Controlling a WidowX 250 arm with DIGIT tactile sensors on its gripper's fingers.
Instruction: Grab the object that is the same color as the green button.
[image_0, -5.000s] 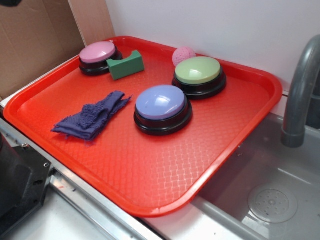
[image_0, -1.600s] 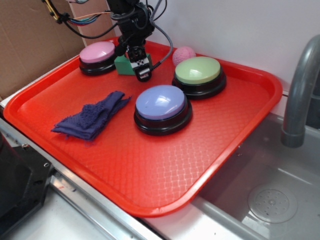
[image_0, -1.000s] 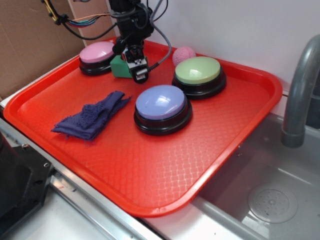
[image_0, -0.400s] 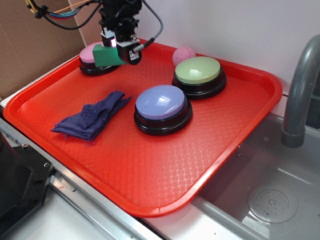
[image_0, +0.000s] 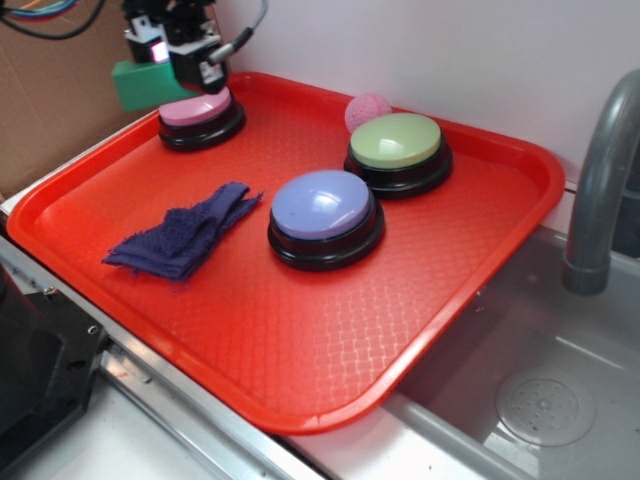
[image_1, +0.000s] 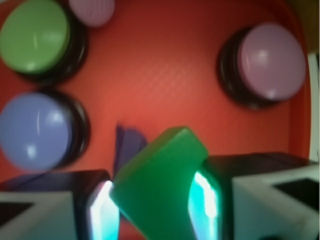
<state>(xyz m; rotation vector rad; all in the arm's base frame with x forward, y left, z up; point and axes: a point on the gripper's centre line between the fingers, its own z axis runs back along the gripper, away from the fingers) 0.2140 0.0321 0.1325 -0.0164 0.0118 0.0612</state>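
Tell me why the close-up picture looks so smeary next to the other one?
Wrist view: everything is soft, the green block pinched in the tool most of all, with a cyan glow on the fingers. Exterior view: sharp, evenly lit, with glare spots on the blue button and the green button.

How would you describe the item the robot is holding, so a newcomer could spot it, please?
Start at the red tray and go to its far left corner, by the pink button. Above it, the gripper holds a green block, the only angular, dark green, airborne thing here.
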